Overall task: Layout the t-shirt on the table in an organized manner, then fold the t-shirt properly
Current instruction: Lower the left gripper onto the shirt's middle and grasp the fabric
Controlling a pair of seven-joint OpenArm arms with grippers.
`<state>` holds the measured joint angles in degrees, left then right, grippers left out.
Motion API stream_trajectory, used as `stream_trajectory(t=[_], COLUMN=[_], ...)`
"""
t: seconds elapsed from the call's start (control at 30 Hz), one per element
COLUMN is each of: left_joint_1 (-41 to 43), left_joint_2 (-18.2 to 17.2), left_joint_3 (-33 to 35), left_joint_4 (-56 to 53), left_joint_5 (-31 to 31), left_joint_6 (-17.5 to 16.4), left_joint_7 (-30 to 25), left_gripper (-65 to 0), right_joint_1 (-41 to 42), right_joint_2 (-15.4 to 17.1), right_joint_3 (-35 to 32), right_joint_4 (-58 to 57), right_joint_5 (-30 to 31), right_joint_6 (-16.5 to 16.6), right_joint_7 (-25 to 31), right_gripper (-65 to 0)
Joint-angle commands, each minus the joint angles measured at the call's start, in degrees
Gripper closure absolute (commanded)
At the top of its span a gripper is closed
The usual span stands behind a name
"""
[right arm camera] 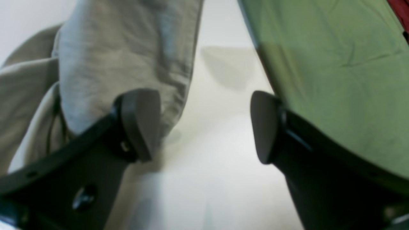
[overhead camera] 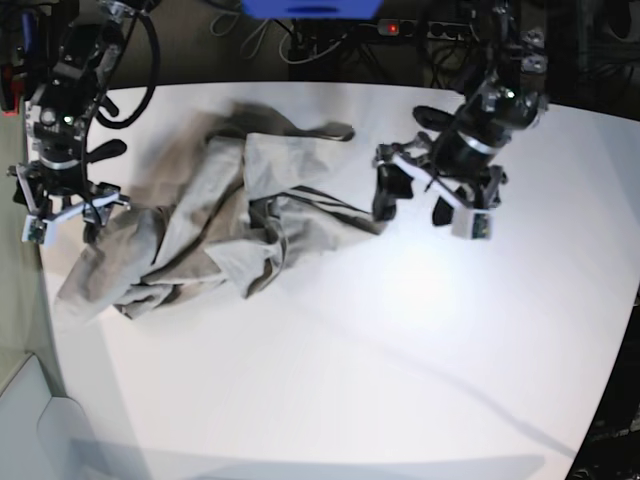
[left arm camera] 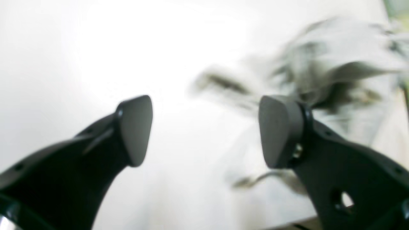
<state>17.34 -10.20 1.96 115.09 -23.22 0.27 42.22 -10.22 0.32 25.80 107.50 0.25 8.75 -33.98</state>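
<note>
This looks like a robotics lab or test room. A broad white bench point(overhead camera: 400, 330) fills the base view with an arm mounted at each far corner, and behind it loose cables point(overhead camera: 300, 40) trail to a power strip point(overhead camera: 430, 27) with a lit red switch beside a blue box point(overhead camera: 310, 8).

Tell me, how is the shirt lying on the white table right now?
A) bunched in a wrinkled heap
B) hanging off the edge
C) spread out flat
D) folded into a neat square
A: the t-shirt lies crumpled in loose folds on the table, with both claws open and holding nothing.
</note>
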Motion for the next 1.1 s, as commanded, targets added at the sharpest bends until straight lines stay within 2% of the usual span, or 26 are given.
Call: stream_trajectory(t=[0.0, 0.2, 0.4, 0.53, 0.67, 0.87, 1.07], left_joint_1=[-1.6, -10.5, -15.3, -18.4, -21.6, -24.2, -26.2], left_joint_2=[-0.7, -0.7, 5.6, 8.5, 9.8, 10.2, 12.0], left_joint_3=[2.7, 17.3, 26.8, 32.5, 34.5, 34.7, 34.6], left_joint_4=[1.1, 0.6, -3.0, -7.6, -11.6, -15.8, -19.4], left_joint_5=[0.8, 15.0, 21.5, 28.5, 31.5, 31.5, 31.5], left_joint_6=[0.3, 0.3, 0.3, 0.3, 0.4, 0.4, 0.4], left_joint_7=[-0.4, -0.4, -0.5, -0.6, -0.6, -0.6, -0.5], left_gripper=[-50.4, -50.4, -50.6, -50.7, -50.7, -50.7, -50.7], right_joint_1=[0.2, -0.1, -0.2, -0.2, -0.2, -0.4, -0.4], right_joint_2=[0.5, 0.5, 0.4, 0.4, 0.4, 0.4, 0.4], right_joint_3=[0.5, 1.3, 1.3, 1.3, 1.3, 1.3, 1.3], right_joint_4=[1.3, 1.3, 1.3, 1.3, 1.3, 1.3, 1.3], right_joint_5=[0.1, 0.1, 0.1, 0.1, 0.1, 0.1, 0.1], right_joint_6=[0.1, 0.1, 0.1, 0.1, 0.1, 0.1, 0.1], right_joint_7=[1.5, 1.5, 1.5, 1.5, 1.4, 1.3, 1.3], right_gripper=[-44.5, -44.5, -44.5, -44.5, -44.5, -44.5, -44.5])
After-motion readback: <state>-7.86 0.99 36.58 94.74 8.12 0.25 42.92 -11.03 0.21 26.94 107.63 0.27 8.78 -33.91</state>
